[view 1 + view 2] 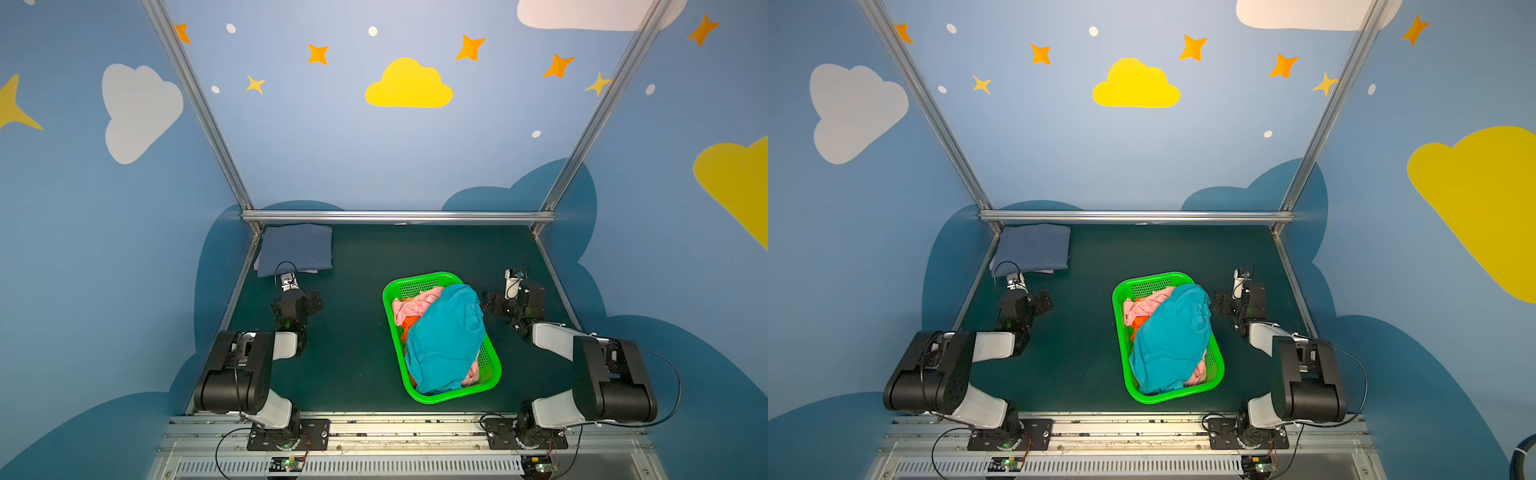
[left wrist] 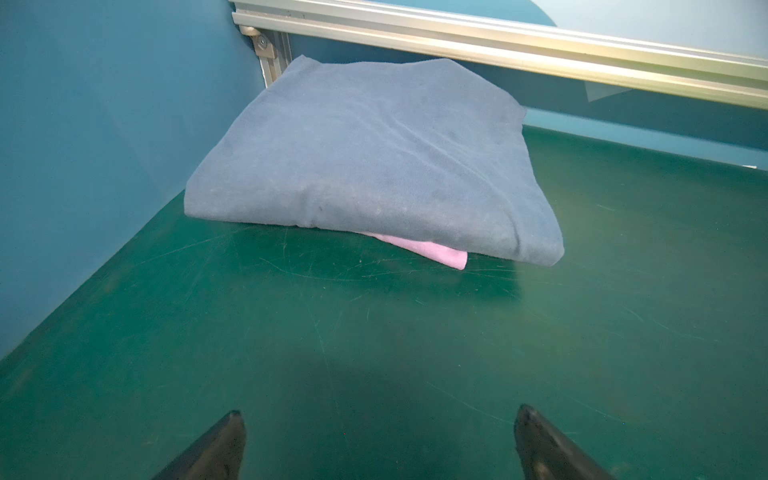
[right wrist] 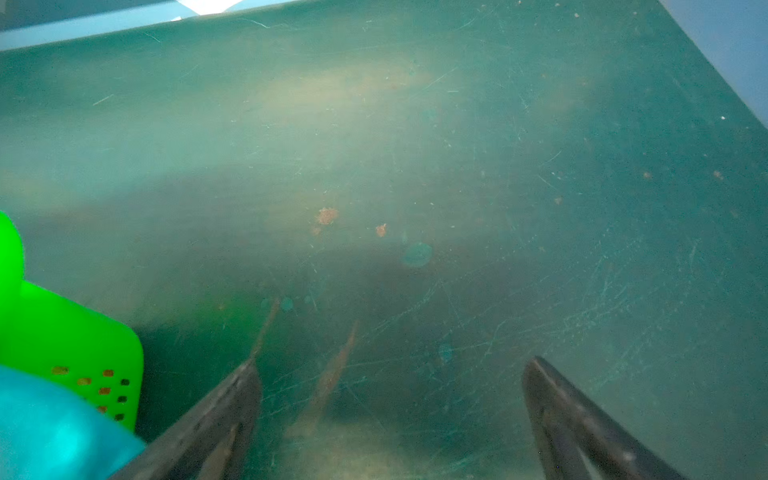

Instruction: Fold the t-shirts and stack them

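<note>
A folded slate-blue t-shirt (image 1: 297, 249) (image 1: 1034, 248) lies in the back left corner of the table. In the left wrist view a pink t-shirt (image 2: 432, 251) peeks out from under it. My left gripper (image 2: 380, 410) hovers open and empty over bare mat just short of this stack. A crumpled teal t-shirt (image 1: 442, 336) (image 1: 1169, 338) tops the green basket (image 1: 440, 397), with a pink t-shirt (image 1: 411, 305) and an orange t-shirt (image 1: 409, 323) beneath it. My right gripper (image 3: 392, 360) is open and empty over the mat, right of the basket (image 3: 70, 332).
The dark green mat (image 1: 353, 332) covers the table. An aluminium rail (image 1: 399, 216) runs along the back edge and slanted posts stand at both back corners. Blue walls close in left and right. The arm bases sit on the front rail (image 1: 407, 432).
</note>
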Robot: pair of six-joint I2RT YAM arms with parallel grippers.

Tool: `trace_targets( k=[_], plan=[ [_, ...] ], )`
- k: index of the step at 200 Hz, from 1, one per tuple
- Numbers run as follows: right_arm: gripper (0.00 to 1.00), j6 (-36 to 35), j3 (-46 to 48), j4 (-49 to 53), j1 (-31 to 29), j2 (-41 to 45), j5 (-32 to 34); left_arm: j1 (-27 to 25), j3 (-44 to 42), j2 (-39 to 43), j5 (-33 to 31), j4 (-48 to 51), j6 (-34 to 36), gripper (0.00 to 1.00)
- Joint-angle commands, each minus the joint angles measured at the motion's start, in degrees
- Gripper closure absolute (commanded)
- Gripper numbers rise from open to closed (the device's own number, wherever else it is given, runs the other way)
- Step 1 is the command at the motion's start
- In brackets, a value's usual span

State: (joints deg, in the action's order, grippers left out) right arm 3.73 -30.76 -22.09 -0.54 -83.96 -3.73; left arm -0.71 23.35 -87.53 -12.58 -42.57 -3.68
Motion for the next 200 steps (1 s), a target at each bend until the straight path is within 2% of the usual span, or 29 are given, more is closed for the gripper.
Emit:
trace_targets(
  k=[1, 200],
  plan=[
    [0.02, -0.4, -1.1, -0.5, 0.1, 0.7, -0.1, 0.1, 0.3, 0.8, -0.8, -0.2, -0.6, 0.0],
    [0.02, -0.2, -1.1, -0.4, 0.4, 0.6, -0.7, 0.1, 0.5, 0.7, -0.6, 0.0, -0.6, 0.0]
  ],
)
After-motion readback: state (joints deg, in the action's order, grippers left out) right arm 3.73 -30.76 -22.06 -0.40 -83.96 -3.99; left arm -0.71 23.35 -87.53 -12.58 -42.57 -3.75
